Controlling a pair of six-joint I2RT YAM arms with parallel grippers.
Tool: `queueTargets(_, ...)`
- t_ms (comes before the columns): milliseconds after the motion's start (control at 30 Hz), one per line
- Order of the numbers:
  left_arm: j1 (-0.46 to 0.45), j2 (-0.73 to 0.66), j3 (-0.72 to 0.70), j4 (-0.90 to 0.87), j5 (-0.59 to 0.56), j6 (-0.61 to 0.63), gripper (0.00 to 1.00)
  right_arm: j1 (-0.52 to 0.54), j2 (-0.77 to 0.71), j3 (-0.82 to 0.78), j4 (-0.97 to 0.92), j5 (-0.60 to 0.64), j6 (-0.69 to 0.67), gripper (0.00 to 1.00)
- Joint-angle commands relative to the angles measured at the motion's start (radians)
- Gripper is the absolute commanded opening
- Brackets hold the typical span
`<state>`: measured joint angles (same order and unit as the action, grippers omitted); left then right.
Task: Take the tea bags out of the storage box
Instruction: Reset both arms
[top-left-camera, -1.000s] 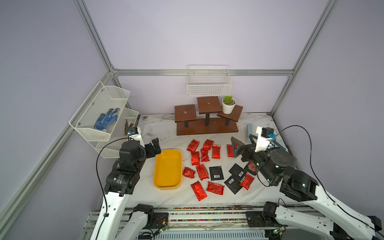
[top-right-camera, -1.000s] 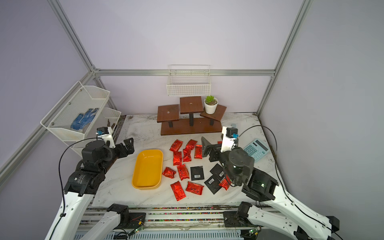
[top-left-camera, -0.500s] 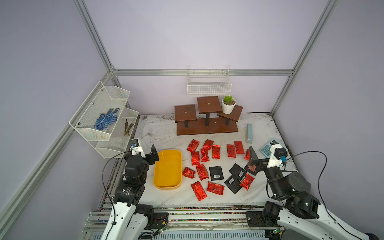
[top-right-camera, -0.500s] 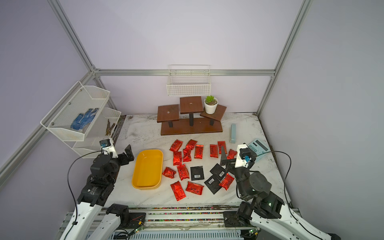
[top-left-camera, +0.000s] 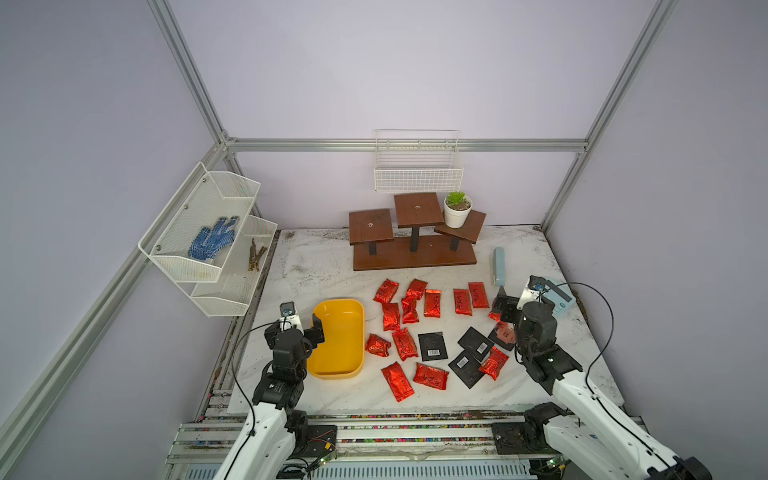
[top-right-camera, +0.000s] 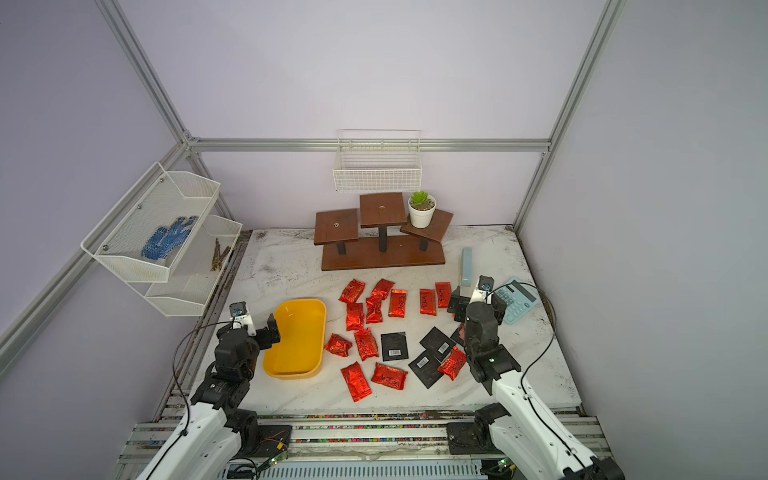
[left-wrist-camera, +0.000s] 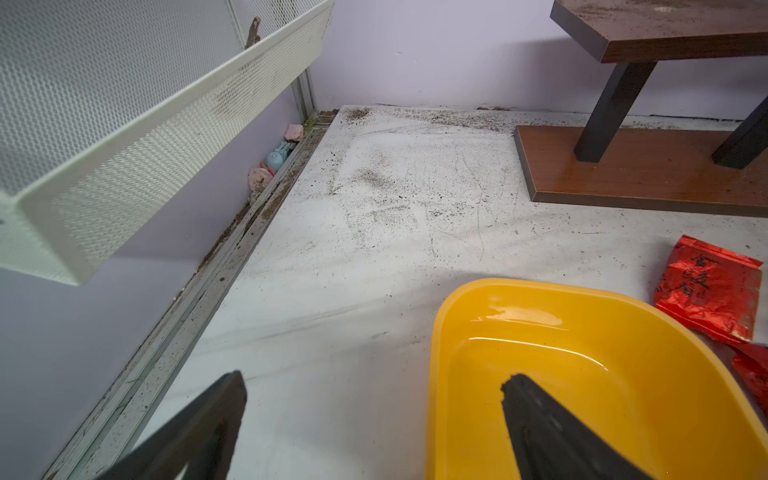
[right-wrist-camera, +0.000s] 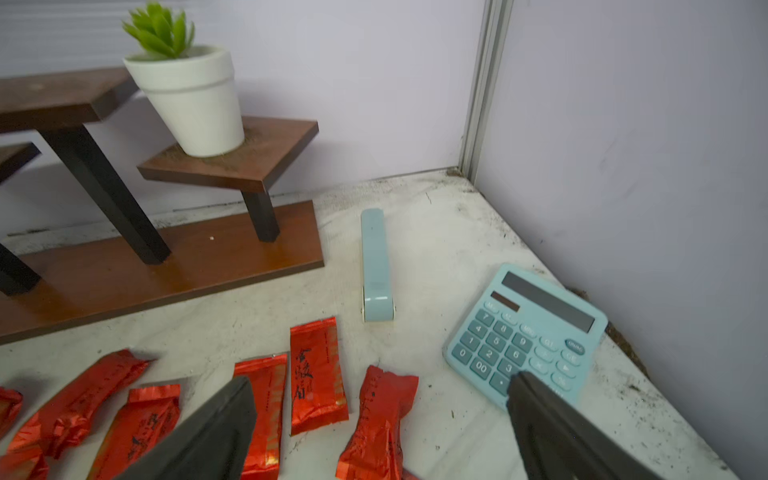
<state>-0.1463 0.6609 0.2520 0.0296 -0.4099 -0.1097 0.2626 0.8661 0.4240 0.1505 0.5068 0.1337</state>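
Note:
The yellow storage box (top-left-camera: 337, 338) lies at the left of the table with nothing in it, as its bare floor (left-wrist-camera: 582, 374) shows in the left wrist view. Several red tea bags (top-left-camera: 432, 303) and a few black ones (top-left-camera: 432, 345) are spread flat on the marble to the right of the box. My left gripper (top-left-camera: 295, 331) is open and straddles the box's left wall, one finger (left-wrist-camera: 540, 424) over the inside. My right gripper (top-right-camera: 477, 307) is open and low at the right end of the spread, with a red tea bag (right-wrist-camera: 382, 419) lying between its fingers.
A brown stepped stand (top-left-camera: 411, 241) with a potted plant (top-left-camera: 457, 210) is at the back. A pale blue calculator (top-left-camera: 561, 297) and a pale blue bar (top-left-camera: 498, 266) lie beside my right gripper. White wire baskets (top-left-camera: 208, 232) hang on the left wall, another (top-left-camera: 417, 166) on the back.
Both arms have dropped lower and drawn back toward the front edge. The right gripper has shifted right, toward the calculator. The tea bags and the box have not moved.

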Motion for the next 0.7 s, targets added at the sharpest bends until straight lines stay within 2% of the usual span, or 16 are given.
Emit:
queueTargets(0,-0.003,0.135,-0.021,0.323,-0.011,0.064,1.0,-0.051,0.079,-0.065,0.228,0.036,0.01,0.99)
queueTargets(133,0.005,0.354,-0.058,0.617,-0.027,0.084,1.0,-0.111,0.17,-0.233,0.57,0.025,0.003,0.99)
queueTargets(233,0.022,0.499,-0.071,0.843,0.012,0.087,1.0,-0.123,0.306,-0.25,0.75,0.016,-0.007,0.99)
queueTargets(300,0.04,0.586,-0.063,0.952,0.069,0.088,1.0,-0.122,0.356,-0.207,0.742,-0.029,-0.031,0.99)
queueTargets(400,0.048,0.657,-0.03,0.981,0.079,0.139,1.0,-0.124,0.449,-0.209,0.905,-0.06,-0.056,0.99)
queueTargets(533,0.134,0.781,-0.069,1.15,0.142,0.075,1.0,-0.14,0.604,-0.225,1.087,-0.09,-0.065,0.99)
queueTargets(600,0.143,0.855,-0.078,1.248,0.149,0.07,1.0,-0.139,0.692,-0.223,1.179,-0.091,-0.08,0.99)
queueTargets(667,0.143,0.929,-0.071,1.338,0.162,0.087,1.0,-0.139,0.725,-0.176,1.131,-0.131,-0.1,0.99)
